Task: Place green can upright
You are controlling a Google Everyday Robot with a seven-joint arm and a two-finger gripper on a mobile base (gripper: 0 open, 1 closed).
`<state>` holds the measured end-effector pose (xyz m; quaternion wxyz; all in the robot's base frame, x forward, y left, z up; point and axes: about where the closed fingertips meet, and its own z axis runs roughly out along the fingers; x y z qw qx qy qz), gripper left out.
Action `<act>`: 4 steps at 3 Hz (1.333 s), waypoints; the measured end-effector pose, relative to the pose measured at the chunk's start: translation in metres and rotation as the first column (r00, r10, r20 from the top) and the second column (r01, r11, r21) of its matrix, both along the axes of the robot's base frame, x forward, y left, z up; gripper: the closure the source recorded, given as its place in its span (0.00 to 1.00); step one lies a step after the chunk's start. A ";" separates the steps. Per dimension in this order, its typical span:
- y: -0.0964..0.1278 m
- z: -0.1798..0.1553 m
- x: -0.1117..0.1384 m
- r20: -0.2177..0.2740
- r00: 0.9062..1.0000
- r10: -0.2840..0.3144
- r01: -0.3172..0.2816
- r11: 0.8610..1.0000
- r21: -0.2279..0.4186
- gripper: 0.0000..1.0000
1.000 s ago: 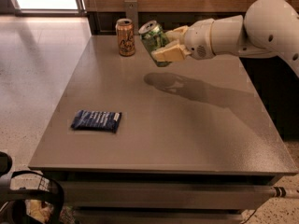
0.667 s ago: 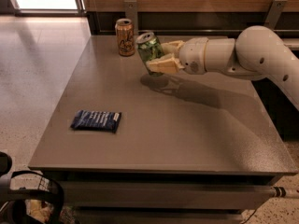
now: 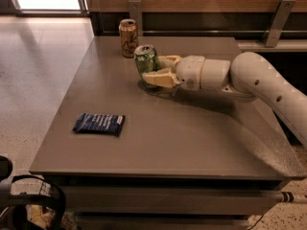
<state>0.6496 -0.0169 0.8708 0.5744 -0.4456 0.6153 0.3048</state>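
The green can (image 3: 146, 61) stands nearly upright on the grey table (image 3: 192, 128), its silver top facing up and slightly toward me, near the middle of the back half. My gripper (image 3: 154, 67) reaches in from the right on a white arm (image 3: 259, 80). Its pale fingers (image 3: 160, 78) are closed around the can's right side, one behind and one in front. The can's base sits at or just above the tabletop.
An orange-brown can (image 3: 128, 37) stands upright at the back of the table, just left of and behind the green can. A dark blue snack packet (image 3: 99, 123) lies flat near the front left. A wooden wall with metal brackets (image 3: 279, 14) runs behind.
My gripper has carried the green can leftward and down from above the table to table level, and the can has turned from tilted to nearly upright.
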 end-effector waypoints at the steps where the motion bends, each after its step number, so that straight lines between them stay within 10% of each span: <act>1: 0.004 -0.012 -0.001 -0.008 1.000 0.006 -0.006 1.000 0.028 1.00; 2: -0.002 -0.022 -0.003 -0.035 0.999 -0.019 0.020 1.000 0.012 1.00; 4: -0.002 -0.020 -0.003 -0.035 0.999 -0.019 0.019 1.000 0.012 0.62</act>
